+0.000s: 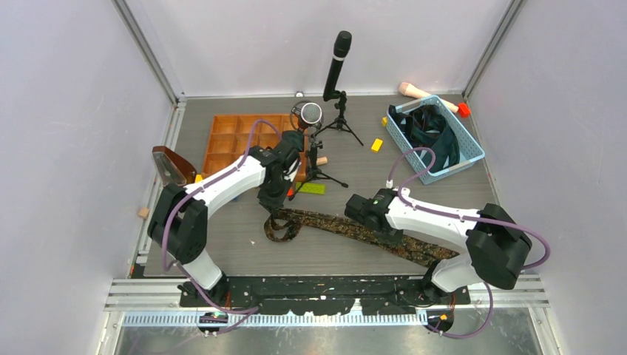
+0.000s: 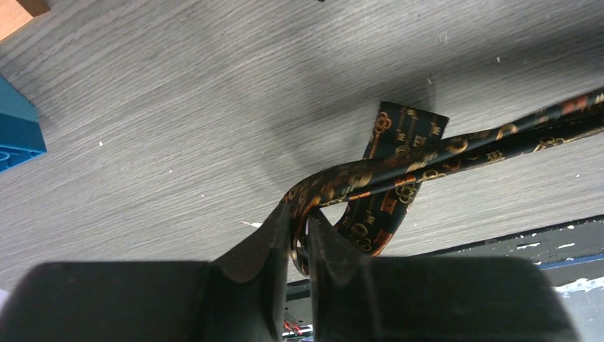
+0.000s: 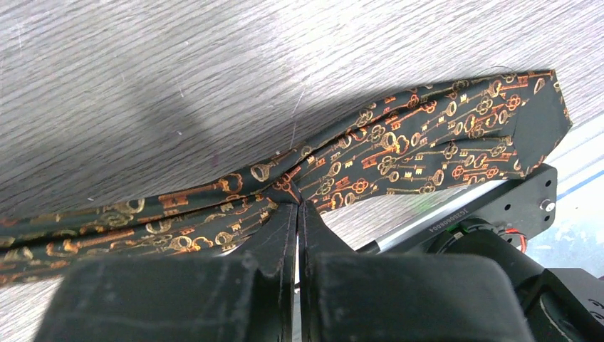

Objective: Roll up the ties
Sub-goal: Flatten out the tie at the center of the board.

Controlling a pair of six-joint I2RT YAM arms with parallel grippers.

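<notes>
A black tie with a brown-gold key pattern (image 1: 347, 229) lies slantwise across the near table, from a loop at the left to its wide end at the right. My left gripper (image 1: 275, 209) is shut on the narrow end, which curls into a loose loop; in the left wrist view the fabric (image 2: 399, 167) is pinched between the fingers of that gripper (image 2: 305, 229). My right gripper (image 1: 356, 210) is shut on the tie's middle. In the right wrist view the cloth (image 3: 399, 149) bunches at the tips of that gripper (image 3: 297, 209), and the wide pointed end lies to the right. More dark ties (image 1: 435, 132) lie in a blue basket (image 1: 469, 138).
A wooden compartment tray (image 1: 222, 137) stands at the back left. Two microphones on black tripods (image 1: 336, 66) (image 1: 310, 118) stand mid-table, close behind my left arm. A yellow brick (image 1: 377, 145) and a green plate (image 1: 311, 188) lie nearby. A blue block (image 2: 18, 132) shows at the left.
</notes>
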